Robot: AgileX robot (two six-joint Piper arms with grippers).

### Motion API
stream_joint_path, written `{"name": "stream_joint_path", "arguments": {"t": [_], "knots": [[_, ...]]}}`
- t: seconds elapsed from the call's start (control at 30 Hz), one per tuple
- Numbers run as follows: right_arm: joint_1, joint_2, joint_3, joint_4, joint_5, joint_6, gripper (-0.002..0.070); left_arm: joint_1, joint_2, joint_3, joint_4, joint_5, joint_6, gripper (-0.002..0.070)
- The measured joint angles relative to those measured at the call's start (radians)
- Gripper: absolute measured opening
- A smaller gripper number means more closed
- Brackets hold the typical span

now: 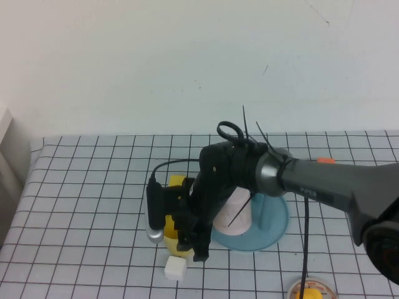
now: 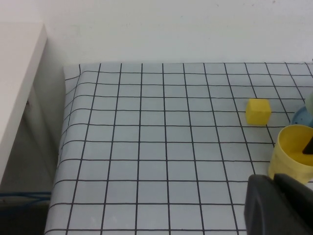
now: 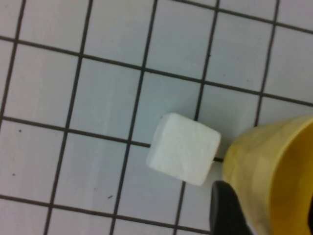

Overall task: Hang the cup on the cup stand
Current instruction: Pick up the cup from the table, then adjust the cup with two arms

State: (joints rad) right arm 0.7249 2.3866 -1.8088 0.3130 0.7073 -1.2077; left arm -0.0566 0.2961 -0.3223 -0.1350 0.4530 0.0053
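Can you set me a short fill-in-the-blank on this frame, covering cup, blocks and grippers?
1. The right gripper is lowered at the plain ___ plastic cup.
2. The small foam block beside that cup is ___.
3. The round plastic cup stand has a ___ base.
4. The left gripper's jaws are ___.

Missing words: yellow; white; blue; shut

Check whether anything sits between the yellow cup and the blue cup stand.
Nothing visible lies between them: the yellow cup stands upright just left of the cup stand. The right hand is down at the cup's rim. A pale cup already occupies the stand. The left hand is out of view.
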Motion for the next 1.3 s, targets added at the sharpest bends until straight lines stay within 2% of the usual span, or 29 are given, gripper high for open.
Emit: {"name": "stream_joint_path", "arguments": {"t": [0.2,0.33,0.4,0.63,0.83,0.93,1.1,1.2,1.3], "knots": [[0.0,0.042,0.0,0.005,-0.002,-0.002,0.0237,0.0,0.0,0.0,0.0,0.0,0.001,-0.0001],[0.0,0.05,-0.012,0.008,-0.002,-0.002,0.0076,0.0,0.0,0.0,0.0,-0.002,0.001,-0.0001],[0.0,0.052,-0.031,0.008,0.004,0.014,0.0034,0.0,0.0,0.0,0.0,-0.002,0.001,-0.0001],[0.0,0.019,-0.147,0.01,0.085,0.116,0.0027,0.0,0.0,0.0,0.0,-0.002,0.001,-0.0001],[0.0,-0.163,-0.18,0.006,0.087,0.127,0.0027,0.0,0.0,0.002,0.005,-0.087,0.001,-0.0002],[0.0,-0.29,-0.18,-0.003,0.076,0.127,0.0026,0.0,0.0,0.002,0.055,-0.21,0.023,-0.0001],[0.0,-0.491,-0.18,0.0,0.037,0.127,0.0026,0.0,0.0,0.002,0.135,-0.529,0.075,-0.0001],[0.0,-0.616,-0.178,0.014,0.037,0.127,0.0026,0.0,0.0,0.002,0.161,-0.69,0.053,-0.0001],[0.0,-0.725,-0.141,0.048,0.034,0.123,0.0026,0.0,0.0,0.002,0.256,-0.791,-0.024,-0.0001]]}}
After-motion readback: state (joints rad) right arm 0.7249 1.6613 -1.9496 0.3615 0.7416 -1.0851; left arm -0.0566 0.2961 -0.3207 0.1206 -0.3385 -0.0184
